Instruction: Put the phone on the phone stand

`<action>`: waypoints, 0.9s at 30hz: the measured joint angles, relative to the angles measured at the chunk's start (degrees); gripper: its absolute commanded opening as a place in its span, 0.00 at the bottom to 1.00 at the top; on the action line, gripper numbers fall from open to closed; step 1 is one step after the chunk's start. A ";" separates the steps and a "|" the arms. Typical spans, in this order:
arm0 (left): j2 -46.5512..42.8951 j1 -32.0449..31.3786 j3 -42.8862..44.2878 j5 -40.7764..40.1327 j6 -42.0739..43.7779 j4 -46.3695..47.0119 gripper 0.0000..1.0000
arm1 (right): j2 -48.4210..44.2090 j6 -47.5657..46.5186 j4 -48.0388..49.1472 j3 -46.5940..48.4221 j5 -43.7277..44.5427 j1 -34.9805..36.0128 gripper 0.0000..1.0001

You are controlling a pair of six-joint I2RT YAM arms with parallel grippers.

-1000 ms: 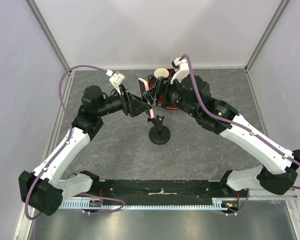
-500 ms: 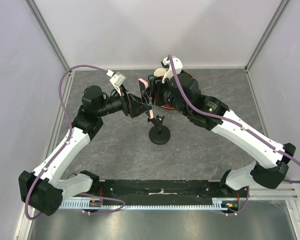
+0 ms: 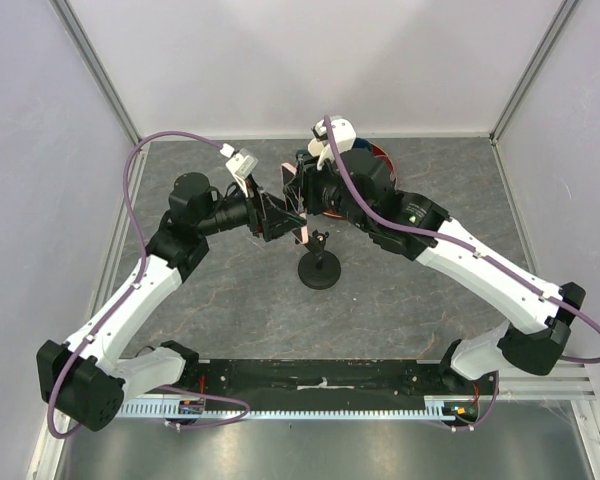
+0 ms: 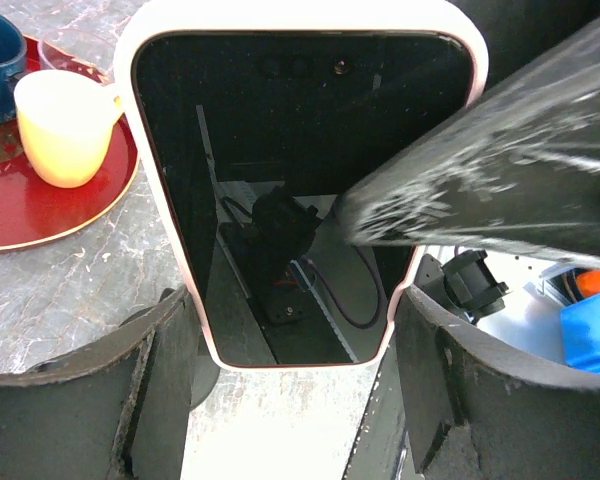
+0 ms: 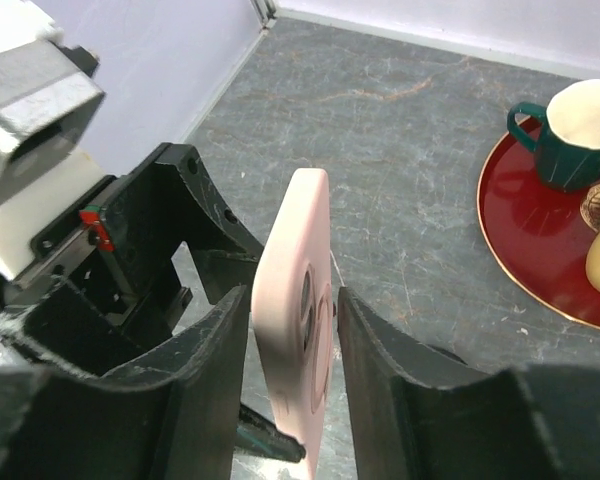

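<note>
Handover looks to be the step in hand. Both grippers meet at the phone (image 4: 300, 200), which hangs in the air between them and is not yet on its stand.

The left gripper (image 4: 295, 310) is clenched on it, one finger against each long edge near the phone's lower end, with the screen turned toward that wrist's camera. This edge grip leaves both broad faces free. That, I judge, is why the right gripper (image 5: 292, 305) sits crosswise, its fingers flanking the black screen and the pale pink back, with the phone edge-on between them. Those fingers do not yet press on the case; they are still closing.

The phone stand (image 3: 318, 274) rests on the table (image 3: 230, 300) beneath the two grippers, a little to their near side. Its forked cradle is bare, close under the phone's lower end, and appears apart from it. With the left fingers around that lower end, they would likely foul the fork. A grip on the faces higher up would let the phone be lowered in cleanly.

The risk is the left gripper letting go before the right one has a firm hold. The phone would then drop onto the stand.

Out beyond the right gripper's outer finger lies a red tray (image 5: 525, 250) carrying a dark green mug (image 5: 570, 125) and a cream cup (image 4: 65, 130), well apart from the work.
</note>
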 measured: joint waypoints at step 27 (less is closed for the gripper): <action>1.29 -1.64 -0.35 21.68 -11.47 21.07 0.75 | -25.86 -1.33 8.55 -26.88 -8.46 0.57 0.00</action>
